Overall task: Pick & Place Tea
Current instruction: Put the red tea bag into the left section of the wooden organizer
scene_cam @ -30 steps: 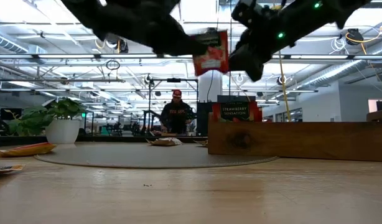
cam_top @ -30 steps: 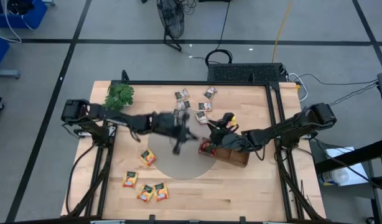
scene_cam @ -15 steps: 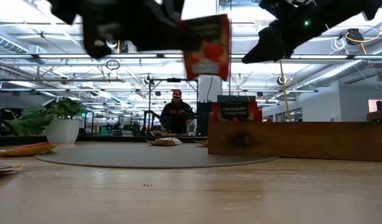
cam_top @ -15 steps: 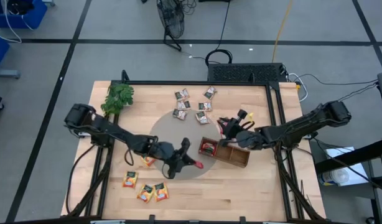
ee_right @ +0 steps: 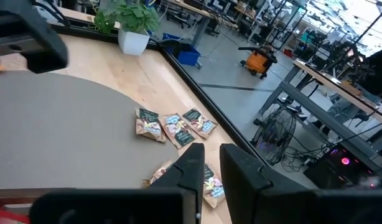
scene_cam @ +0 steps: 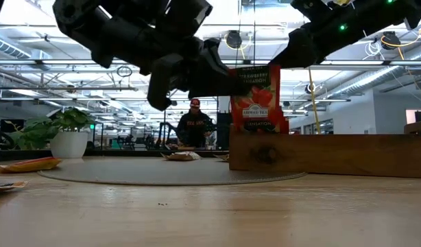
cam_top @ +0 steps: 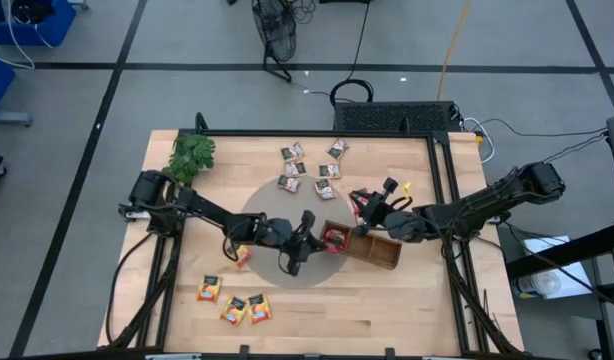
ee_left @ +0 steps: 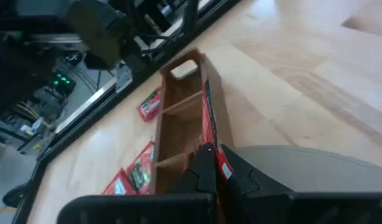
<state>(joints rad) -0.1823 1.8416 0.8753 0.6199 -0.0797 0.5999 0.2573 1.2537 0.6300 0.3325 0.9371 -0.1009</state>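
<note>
— Sachets first, from your left: where do they lie?

— Orange-yellow sachets [cam_top: 233,305] sit in the lower left of your high view, on the bare wooden table [cam_top: 407,290], with the green sprig [cam_top: 192,154] in the upper left corner. Further right, near the top middle, you have grey-white sachets [cam_top: 309,168] along the upper edge of the grey round mat [cam_top: 262,215].

— And the left gripper?

— Your left gripper [cam_top: 305,238] is at the centre of the high view, over the mat's right side, at the left end of the wooden tray [cam_top: 382,252]. Its fingers are clamped on a red sachet [scene_cam: 255,100], which hangs upright. In the low view the sachet's lower edge meets the top of the tray's wall; you cannot tell there whether it is inside a compartment. Your left wrist view shows the sachet edge-on at the tray's near end.

— Anything right of that?

— A few loose red sachets [cam_top: 362,199] lie just above the tray. Your right gripper [cam_top: 372,212] hovers there, right of centre, its fingers parted a little and holding nothing.
</note>
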